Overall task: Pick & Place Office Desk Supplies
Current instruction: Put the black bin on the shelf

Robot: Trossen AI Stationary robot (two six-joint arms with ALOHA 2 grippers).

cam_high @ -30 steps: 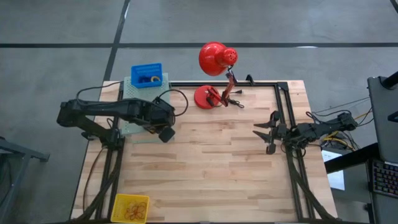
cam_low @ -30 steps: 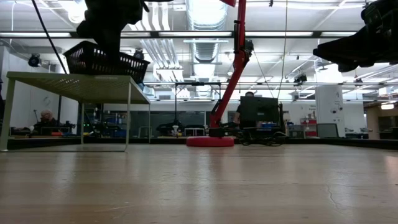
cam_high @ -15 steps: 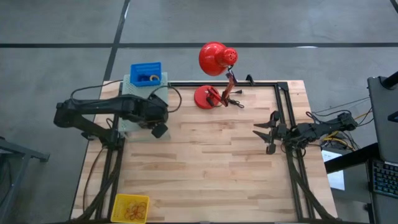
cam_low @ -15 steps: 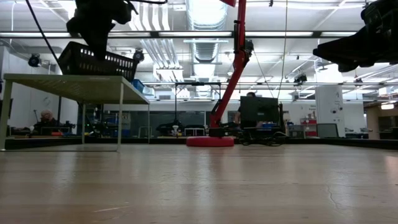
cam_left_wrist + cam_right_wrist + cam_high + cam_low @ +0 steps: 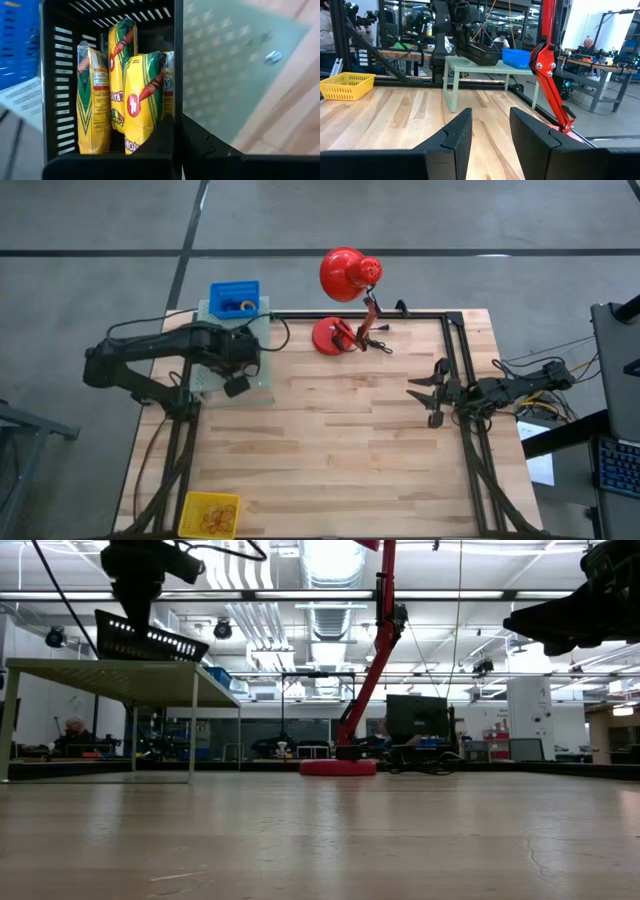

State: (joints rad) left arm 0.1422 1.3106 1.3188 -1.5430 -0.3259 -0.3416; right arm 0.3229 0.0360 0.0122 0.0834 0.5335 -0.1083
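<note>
Crayon boxes [image 5: 142, 100], four or so yellow-and-green packs, lay inside a black basket [image 5: 57, 100] with slatted walls. The basket sat tilted on top of the pale green stand [image 5: 110, 672], one side raised off it. The stand was at the table's [image 5: 340, 450] back left corner. The left gripper [image 5: 135, 600] came down on the basket from above, fingers [image 5: 200, 147] clamped on the basket's wall at its rim, one inside and one outside.

A blue bin [image 5: 235, 286] sat on the far end of the same stand, something yellowish in it, too small to tell what. A yellow basket [image 5: 195, 505] was at the table's front left corner, well apart from the stand, with small loops [image 5: 215, 518] lying in it; could not tell them apart.

A red lamp [image 5: 345, 275] stood at the back edge near the middle, its round base on the table, head tipped out past the edge.

The right gripper [image 5: 490, 115] hung above the table's right edge, well apart from everything, fingers spread with nothing between them, pointing across the table toward the stand. People showed at desks in the room beyond.
</note>
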